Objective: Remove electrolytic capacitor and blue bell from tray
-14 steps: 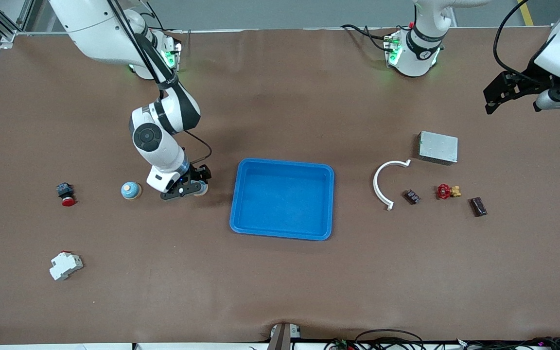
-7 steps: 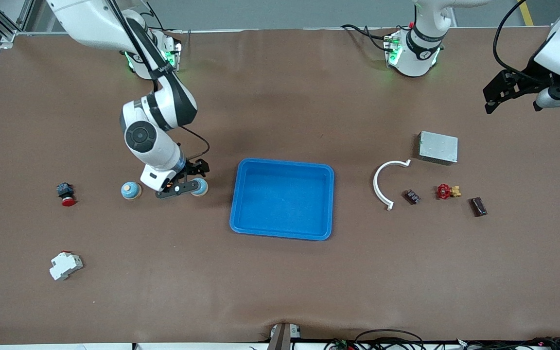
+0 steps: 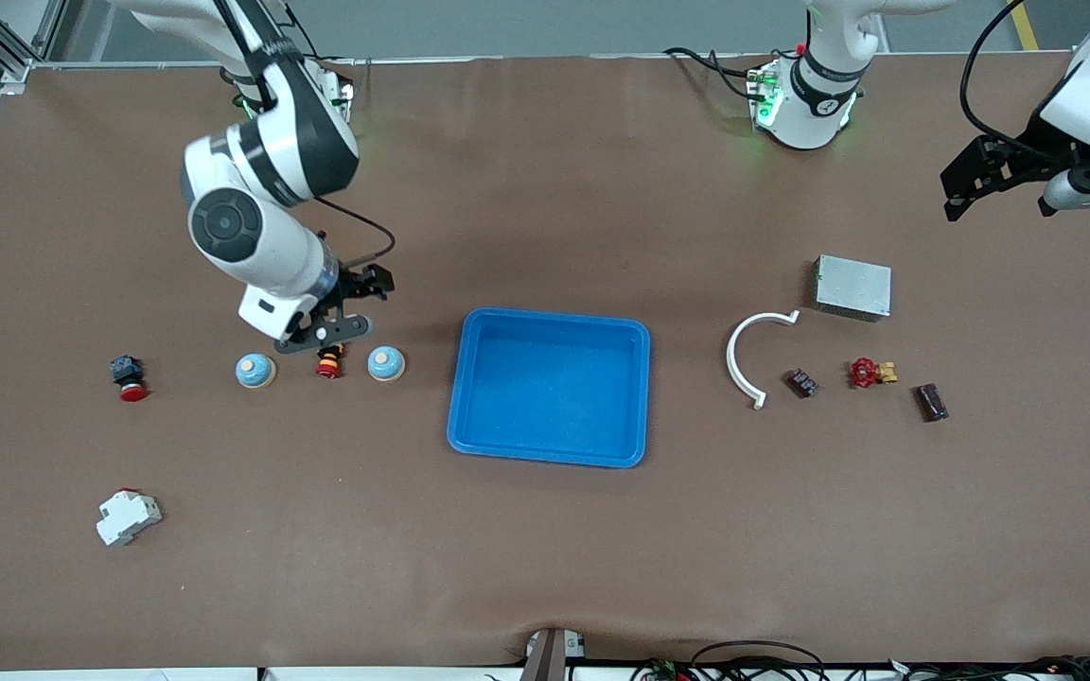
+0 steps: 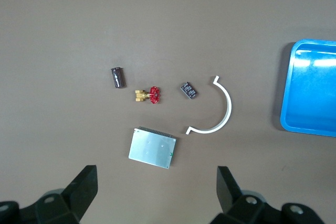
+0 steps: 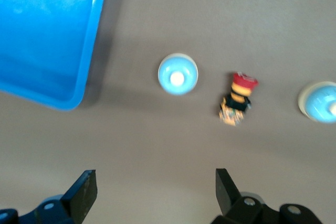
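Observation:
Two blue dome bells sit on the table toward the right arm's end, one (image 3: pixel 386 363) beside the blue tray (image 3: pixel 637 333) and one (image 3: pixel 255 370) farther from it. My right gripper (image 3: pixel 325 335) hangs open and empty above the table between them; its wrist view (image 5: pixel 155 182) shows the tray-side bell (image 5: pixel 178 74) and the other bell (image 5: pixel 320 102). A dark brown capacitor (image 3: pixel 930 402) lies toward the left arm's end, also in the left wrist view (image 4: pixel 118 77). My left gripper (image 3: pixel 966 194) waits open and high over that end (image 4: pixel 156 182).
A red-capped button (image 3: pixel 327 363) lies between the bells. Another red button (image 3: pixel 129 377) and a white breaker (image 3: pixel 128 516) lie toward the right arm's end. A white arc (image 3: pixel 748 355), small black part (image 3: pixel 800 382), red valve (image 3: pixel 870 372) and metal box (image 3: pixel 852 287) lie near the capacitor.
My right gripper has risen off the bell beside the tray and drawn back toward its base, leaving the bell on the table and uncovering the red-capped button. The left arm has not moved.

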